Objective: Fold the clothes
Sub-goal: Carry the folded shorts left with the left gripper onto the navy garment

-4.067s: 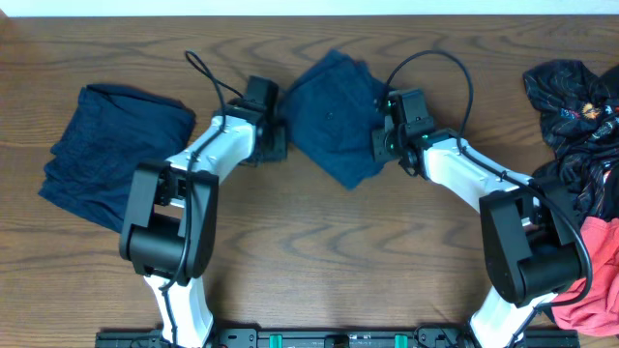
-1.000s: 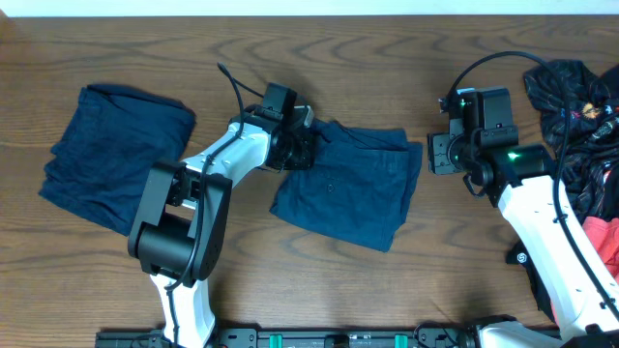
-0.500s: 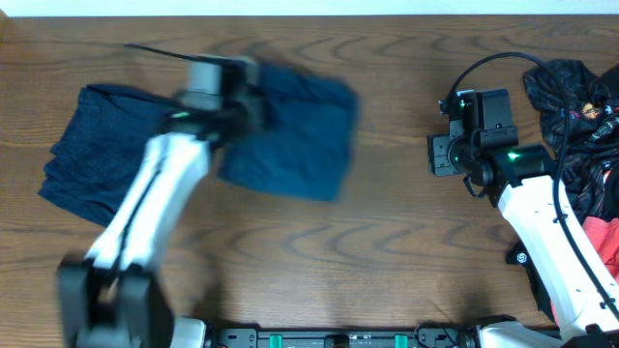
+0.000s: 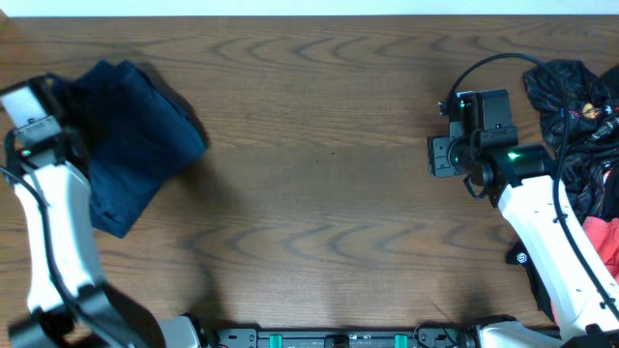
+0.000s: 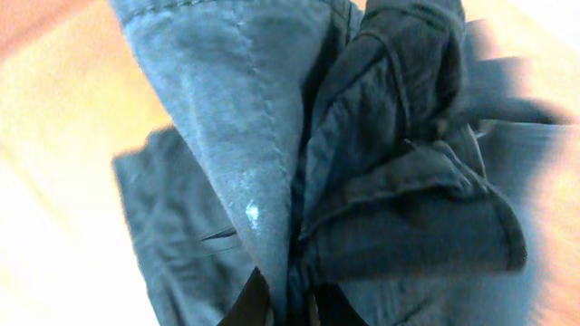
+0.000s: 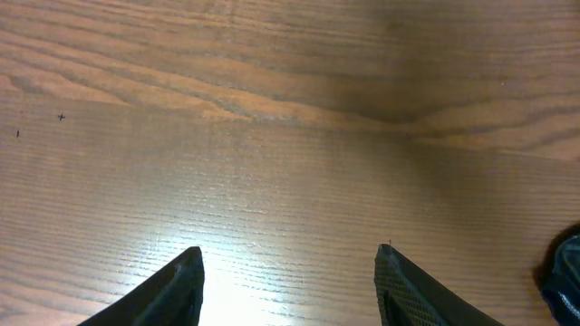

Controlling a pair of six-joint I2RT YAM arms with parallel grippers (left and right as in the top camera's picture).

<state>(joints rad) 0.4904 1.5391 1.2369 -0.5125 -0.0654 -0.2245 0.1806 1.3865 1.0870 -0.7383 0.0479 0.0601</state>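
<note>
Navy garment [image 4: 131, 135] at far left of tabletop [image 4: 319, 193], bunched, pinched in left end effector [image 5: 283, 306]. Right end effector [image 6: 290, 276] part open, empty, over bare wood; unfolded pile [image 4: 575, 106] near. Risk: release while cloth hangs bunched could undo folds; motion blur suggests swing, so garment may land askew near tabletop edge.

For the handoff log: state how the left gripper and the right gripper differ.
The left gripper is shut on the blue cloth, while the right gripper is open and holds nothing. The left wrist view is filled with bunched fabric, but the right wrist view shows mostly bare table. The left gripper is at the table's far left edge, and the right gripper is near the clothes pile. Both have dark fingers.
</note>
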